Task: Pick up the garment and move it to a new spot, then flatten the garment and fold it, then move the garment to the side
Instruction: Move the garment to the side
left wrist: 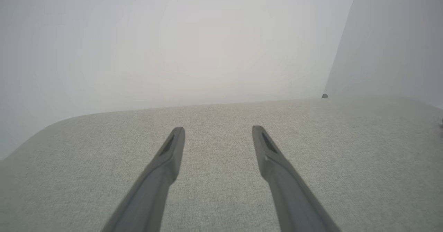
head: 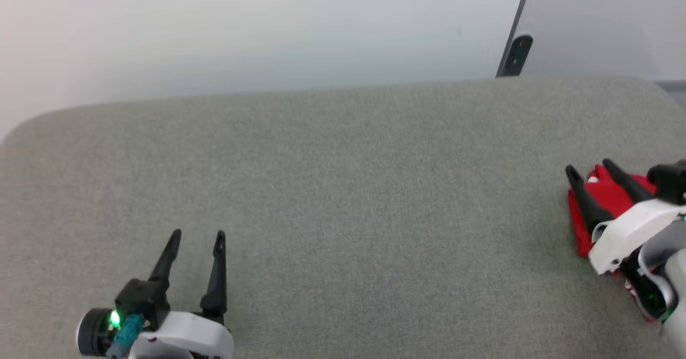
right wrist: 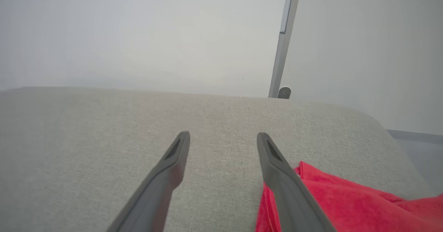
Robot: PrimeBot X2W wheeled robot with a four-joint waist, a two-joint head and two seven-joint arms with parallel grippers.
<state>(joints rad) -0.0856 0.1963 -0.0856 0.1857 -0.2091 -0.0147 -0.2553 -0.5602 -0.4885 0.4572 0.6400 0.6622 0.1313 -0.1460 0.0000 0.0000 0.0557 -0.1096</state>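
Lying at the right edge of the head view, the garment (head: 608,198) is largely covered by the right gripper (head: 589,166) and its white wrist, and is cut off by the frame. What shows is folded red cloth; its print cannot be made out. The right gripper points to the upper left, jaws apart, nothing between them. The left gripper (head: 198,234), at the lower left, points up the frame over the grey padded surface (head: 343,187), jaws apart and empty.

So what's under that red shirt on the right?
The red shirt lies on the grey cushion; anything beneath it is covered. The open right gripper hides part of it.
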